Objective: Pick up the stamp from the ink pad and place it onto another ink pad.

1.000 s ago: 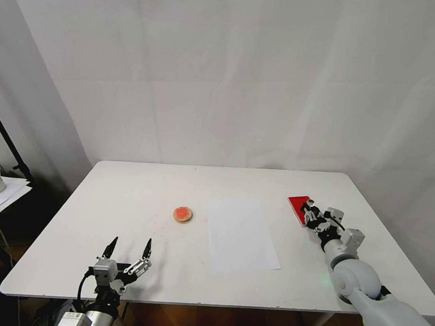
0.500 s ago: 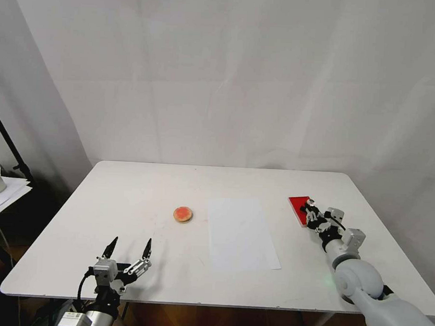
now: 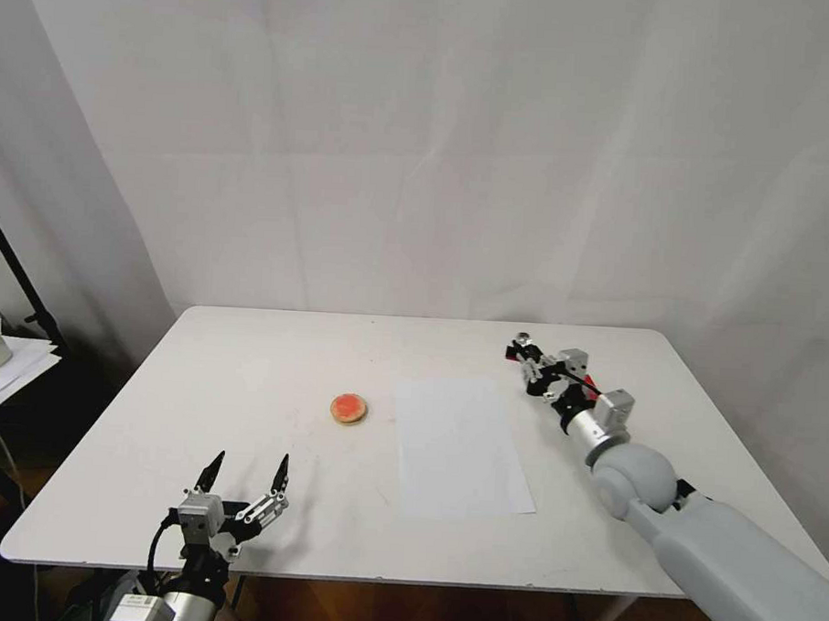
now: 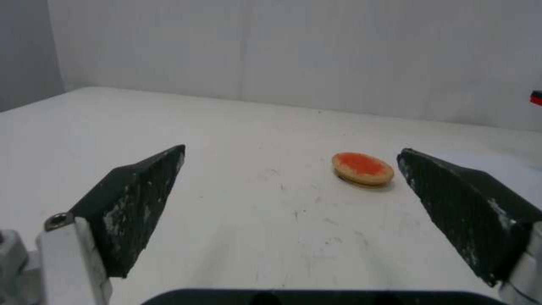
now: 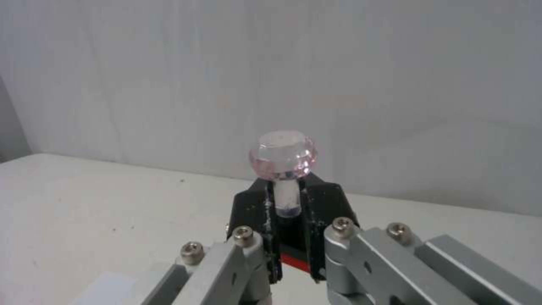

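My right gripper (image 3: 524,349) hangs above the table at the back right, past the paper's far right corner, shut on the stamp (image 3: 523,338). In the right wrist view the black fingers (image 5: 257,207) pinch the stem under the stamp's clear pinkish knob (image 5: 283,154). The red rectangular ink pad (image 3: 593,384) shows as a sliver behind that arm. The round orange-red ink pad (image 3: 349,407) lies left of centre, also ahead of my left gripper (image 4: 292,150) as a tan-rimmed disc (image 4: 363,169). The left gripper (image 3: 245,472) waits open at the front left.
A white paper sheet (image 3: 459,445) lies flat between the round pad and the right arm. The white table (image 3: 247,358) ends at a white curtain wall. A dark stand and a side table with papers (image 3: 9,361) are off the left edge.
My right gripper has lifted the stamp off the red pad and carried it left and toward the back of the table. The left arm has not moved.
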{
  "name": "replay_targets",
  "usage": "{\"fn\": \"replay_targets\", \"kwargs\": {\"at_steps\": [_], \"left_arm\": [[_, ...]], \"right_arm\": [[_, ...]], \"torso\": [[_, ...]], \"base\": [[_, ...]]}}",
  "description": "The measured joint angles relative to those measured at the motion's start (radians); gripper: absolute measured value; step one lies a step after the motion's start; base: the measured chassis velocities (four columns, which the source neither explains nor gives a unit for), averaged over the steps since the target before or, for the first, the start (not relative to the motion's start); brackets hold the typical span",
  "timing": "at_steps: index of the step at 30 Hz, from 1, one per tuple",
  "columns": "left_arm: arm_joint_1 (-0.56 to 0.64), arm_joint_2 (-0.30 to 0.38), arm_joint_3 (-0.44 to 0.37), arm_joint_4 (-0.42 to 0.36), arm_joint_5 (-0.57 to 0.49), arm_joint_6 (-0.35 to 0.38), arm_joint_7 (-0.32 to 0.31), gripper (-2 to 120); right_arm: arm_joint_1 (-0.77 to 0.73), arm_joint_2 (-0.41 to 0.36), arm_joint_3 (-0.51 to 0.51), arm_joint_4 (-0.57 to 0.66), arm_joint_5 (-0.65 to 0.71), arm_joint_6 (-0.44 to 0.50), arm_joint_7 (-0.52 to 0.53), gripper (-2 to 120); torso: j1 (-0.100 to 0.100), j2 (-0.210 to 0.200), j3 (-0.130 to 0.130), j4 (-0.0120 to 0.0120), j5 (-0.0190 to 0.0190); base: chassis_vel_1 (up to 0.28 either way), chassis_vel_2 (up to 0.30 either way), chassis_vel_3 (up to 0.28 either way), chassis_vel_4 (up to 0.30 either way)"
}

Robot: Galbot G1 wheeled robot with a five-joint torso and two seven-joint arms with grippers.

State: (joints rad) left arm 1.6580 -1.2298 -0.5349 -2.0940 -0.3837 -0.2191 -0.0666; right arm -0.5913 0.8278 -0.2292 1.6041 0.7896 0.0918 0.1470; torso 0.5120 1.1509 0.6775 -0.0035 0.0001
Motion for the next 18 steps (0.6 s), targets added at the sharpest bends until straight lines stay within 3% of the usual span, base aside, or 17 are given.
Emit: {"fn": "replay_targets", "kwargs": {"at_steps": [5,18], "left_arm": [[0.0,0.0,0.0,0.0,0.0,0.0,0.0,100],[0.0,0.0,0.0,0.0,0.0,0.0,0.0,100]], "right_arm": [[0.046,0.014,-0.094,-0.011,0.0,-0.029,0.011,7],[0.052,0.052,-0.181,-0.03,0.044,-0.037,0.0,7]], "torso": [[0.0,0.0,0.0,-0.0002,-0.0002],[0.0,0.0,0.0,-0.0003,-0.0002]], "base": [[0.0,0.0,0.0,0.0],[0.0,0.0,0.0,0.0]]}}
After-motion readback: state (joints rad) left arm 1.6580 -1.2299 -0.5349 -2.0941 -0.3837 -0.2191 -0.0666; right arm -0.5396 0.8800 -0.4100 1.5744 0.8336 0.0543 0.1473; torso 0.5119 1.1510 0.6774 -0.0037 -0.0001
